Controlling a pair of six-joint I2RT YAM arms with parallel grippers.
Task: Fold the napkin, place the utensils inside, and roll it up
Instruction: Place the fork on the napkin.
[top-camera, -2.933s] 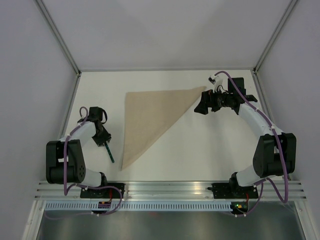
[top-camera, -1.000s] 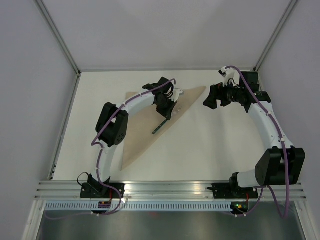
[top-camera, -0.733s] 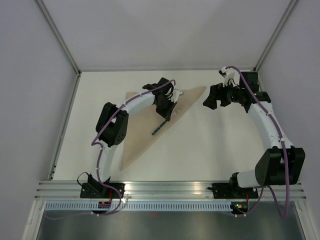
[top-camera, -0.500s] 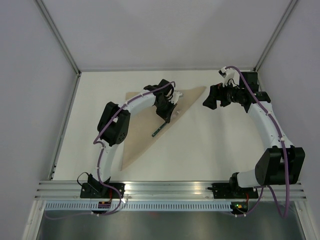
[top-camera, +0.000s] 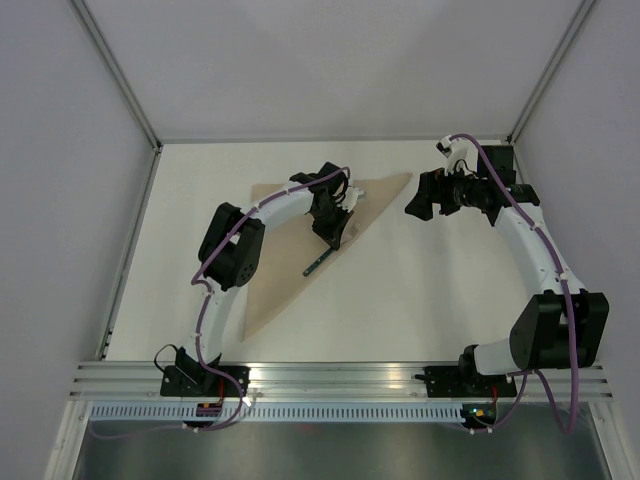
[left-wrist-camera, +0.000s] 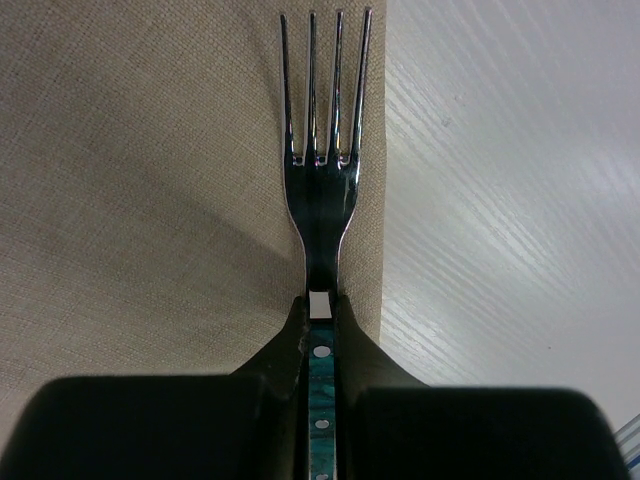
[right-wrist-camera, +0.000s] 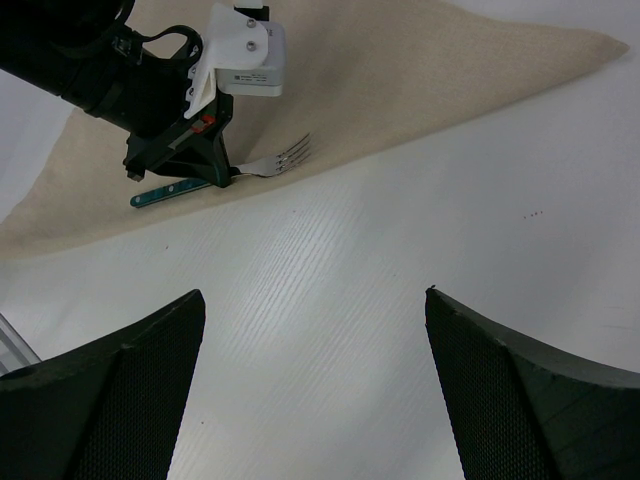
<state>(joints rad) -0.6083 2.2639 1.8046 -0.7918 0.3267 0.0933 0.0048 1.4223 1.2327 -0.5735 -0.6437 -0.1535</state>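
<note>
The napkin (top-camera: 290, 235) lies folded into a beige triangle on the table, its long diagonal edge facing right. My left gripper (top-camera: 337, 228) is shut on the fork (top-camera: 316, 262) at the neck of its teal handle. In the left wrist view the silver tines (left-wrist-camera: 322, 100) lie along the napkin's (left-wrist-camera: 150, 180) right edge, just inside it, with my left gripper (left-wrist-camera: 320, 305) clamped on the handle. My right gripper (top-camera: 420, 202) hovers open beside the napkin's far right corner, holding nothing. Its wrist view shows the open right gripper (right-wrist-camera: 312, 292) over bare table, the fork (right-wrist-camera: 270, 163) and the napkin (right-wrist-camera: 400, 60) beyond.
The white table (top-camera: 420, 300) is enclosed by grey walls with metal frame posts (top-camera: 120, 80). A metal rail (top-camera: 330, 375) carrying both arm bases runs along the near edge.
The left arm carried the fork from the table's left side onto the napkin's diagonal edge. Over the last second it shifted slightly nearer. The right gripper has stayed open and nearly still.
</note>
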